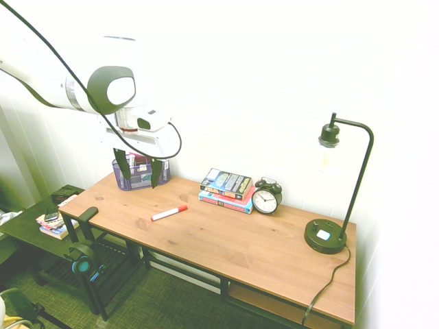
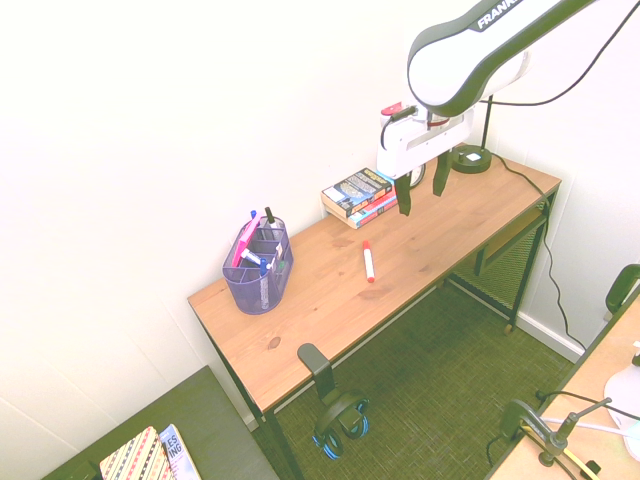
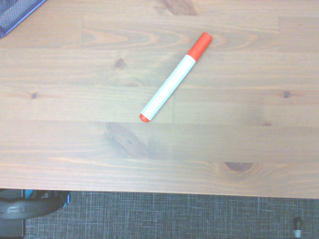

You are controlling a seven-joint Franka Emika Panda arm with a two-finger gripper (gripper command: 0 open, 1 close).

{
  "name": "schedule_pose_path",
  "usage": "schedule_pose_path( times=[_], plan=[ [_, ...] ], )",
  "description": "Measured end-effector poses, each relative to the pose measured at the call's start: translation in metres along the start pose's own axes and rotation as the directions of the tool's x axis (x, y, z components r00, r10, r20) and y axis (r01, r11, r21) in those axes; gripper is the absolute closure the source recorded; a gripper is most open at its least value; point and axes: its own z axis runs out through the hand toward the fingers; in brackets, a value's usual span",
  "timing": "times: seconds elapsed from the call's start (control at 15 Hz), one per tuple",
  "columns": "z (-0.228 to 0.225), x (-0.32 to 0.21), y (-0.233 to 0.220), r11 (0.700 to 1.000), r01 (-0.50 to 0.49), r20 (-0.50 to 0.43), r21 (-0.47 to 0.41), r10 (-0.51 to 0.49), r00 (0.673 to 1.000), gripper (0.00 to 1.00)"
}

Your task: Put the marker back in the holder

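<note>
end effector (image 2: 421,190): fingers spread, empty, above bench (image 1: 226,243) | slim white-barrelled red-capped marker (image 1: 169,212): flat mid-bench, towards front edge | dark purple wire-mesh holder (image 1: 140,173): back corner, well apart | risk: round barrel may roll or skew under closing fingers; crowded compartments may block insertion

Smooth plastic-looking marker (image 3: 174,78) on knotty matt wood desk (image 3: 149,149); holder (image 2: 258,266) apparently wire mesh.
</note>
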Motion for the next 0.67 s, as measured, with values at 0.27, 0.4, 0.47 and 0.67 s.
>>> schedule_pose_path(
  times=[0.27,0.4,0.47,0.67],
  plan=[
    [0.006,-0.004,0.003,1.0,-0.005,-0.028,0.019,0.005,1.0,0.0],
    [0.024,-0.017,0.009,0.999,-0.038,-0.05,0.019,0.039,0.998,0.0],
    [0.032,-0.024,0.011,0.998,-0.066,-0.065,0.019,0.067,0.996,0.0],
    [0.044,-0.041,0.005,0.989,-0.141,-0.121,0.035,0.144,0.982,0.0]
  ],
)
